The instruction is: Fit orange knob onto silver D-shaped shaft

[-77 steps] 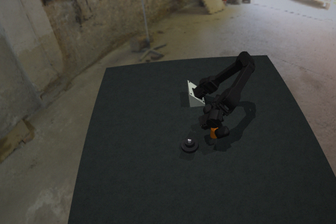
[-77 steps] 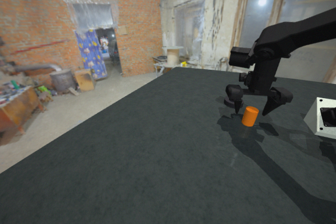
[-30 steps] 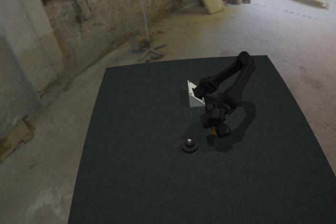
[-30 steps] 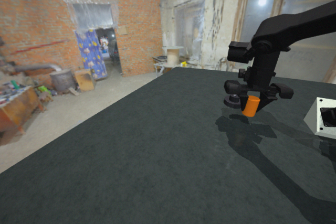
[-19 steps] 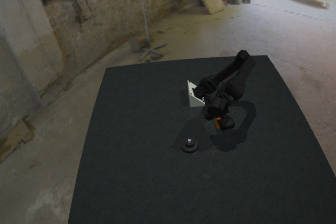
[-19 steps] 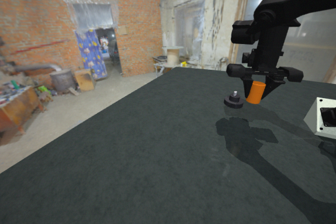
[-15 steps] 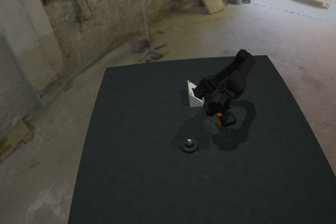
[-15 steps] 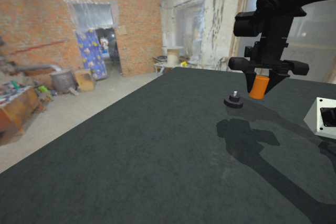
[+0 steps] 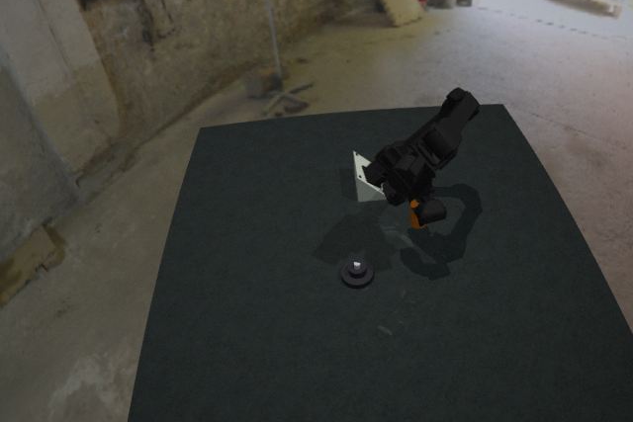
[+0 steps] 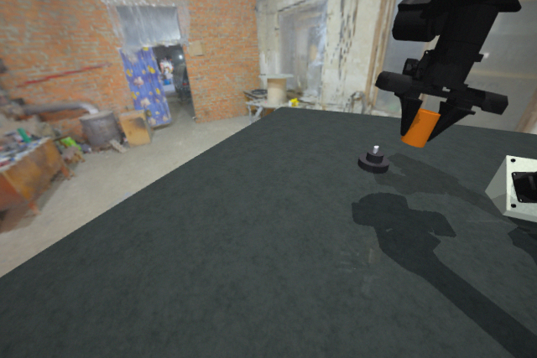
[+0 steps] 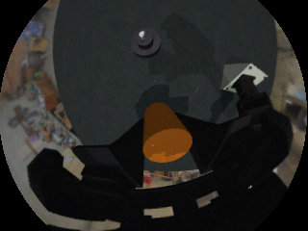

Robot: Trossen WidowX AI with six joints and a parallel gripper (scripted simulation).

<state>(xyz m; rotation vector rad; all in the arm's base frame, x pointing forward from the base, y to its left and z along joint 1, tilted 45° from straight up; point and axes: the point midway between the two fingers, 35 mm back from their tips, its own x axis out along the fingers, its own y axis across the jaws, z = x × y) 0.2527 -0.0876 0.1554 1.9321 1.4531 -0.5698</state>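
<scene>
The orange knob [image 9: 416,220] [image 10: 421,127] [image 11: 166,140] is a plain cylinder, held above the table and tilted a little in the exterior view. My gripper [image 10: 417,135] is shut on it, one finger on each side; it also shows in the wrist view [image 11: 168,132]. The knob's hole underneath is hidden. The round dark pedestal [image 9: 357,279] [image 10: 372,164] [image 11: 145,50] stands on the table, apart from the knob. Its short silver shaft [image 9: 356,265] [image 10: 376,148] [image 11: 141,35] points up with nothing on it. The shaft's flat side cannot be made out clearly.
A pale angled bracket [image 9: 369,193] [image 10: 498,189] [image 11: 257,74] with a dark part on it stands on the dark table [image 9: 255,330] [image 10: 238,258] [image 11: 96,72], behind my gripper in the top view. Arm shadows fall across the table.
</scene>
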